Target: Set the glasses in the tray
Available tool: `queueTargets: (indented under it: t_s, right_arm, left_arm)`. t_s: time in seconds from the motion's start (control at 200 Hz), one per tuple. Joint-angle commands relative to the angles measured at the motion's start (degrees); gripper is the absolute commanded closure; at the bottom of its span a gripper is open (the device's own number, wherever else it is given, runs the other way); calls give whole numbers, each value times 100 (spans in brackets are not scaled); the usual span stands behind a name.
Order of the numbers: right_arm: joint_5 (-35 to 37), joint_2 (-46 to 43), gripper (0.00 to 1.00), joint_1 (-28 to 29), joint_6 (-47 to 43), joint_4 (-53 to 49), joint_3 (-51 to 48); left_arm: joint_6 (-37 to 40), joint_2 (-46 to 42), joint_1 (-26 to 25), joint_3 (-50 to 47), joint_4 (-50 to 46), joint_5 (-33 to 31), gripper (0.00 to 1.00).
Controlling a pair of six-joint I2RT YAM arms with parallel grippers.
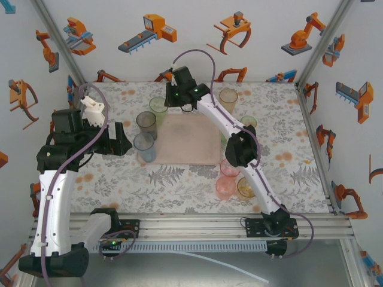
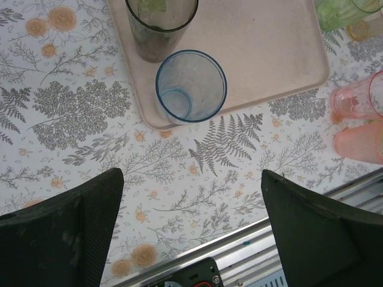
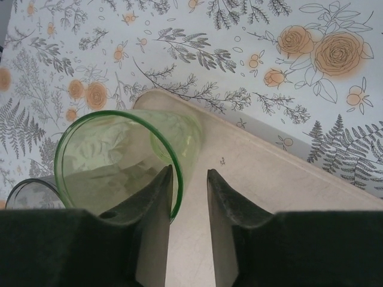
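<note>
The pale pink tray (image 1: 191,143) lies mid-table. A grey glass (image 1: 146,124) and a blue glass (image 1: 144,146) stand along its left edge; in the left wrist view they are the grey glass (image 2: 160,24) and the blue glass (image 2: 191,86) on the tray (image 2: 269,48). A green glass (image 3: 119,161) stands on the tray's (image 3: 263,179) far-left corner. My right gripper (image 3: 190,171) straddles its rim, one finger inside and the other outside and clear of the wall, slightly open. My left gripper (image 2: 191,176) hangs wide open over the table, nothing between its fingers.
Off the tray on the floral table stand an amber glass (image 1: 228,97), a green glass (image 1: 248,122), two pink glasses (image 1: 229,169) (image 1: 225,187) and a yellowish one (image 1: 246,187). The right arm crosses above the tray's right side. The metal rail (image 1: 191,227) edges the front.
</note>
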Motion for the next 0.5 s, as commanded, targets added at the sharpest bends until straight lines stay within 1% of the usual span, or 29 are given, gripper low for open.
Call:
queueTargets:
  t_s: [0.0,0.085,0.25,0.496]
  right_arm:
    - [-104,58,65,-8,54,175,269]
    - [-179,57,61,-8,75,256,269]
    - [-206,57,57,-8,117,343,271]
    - [-469,59,54,-3,303,681,276]
  left_arm:
    - [-117,9,59,45,83,176,12]
    - [-119,3,77,36,87,185,12]
    - [-130,-3,90,28,103,201,12]
    - [-136,-10,112,32,116,210,12]
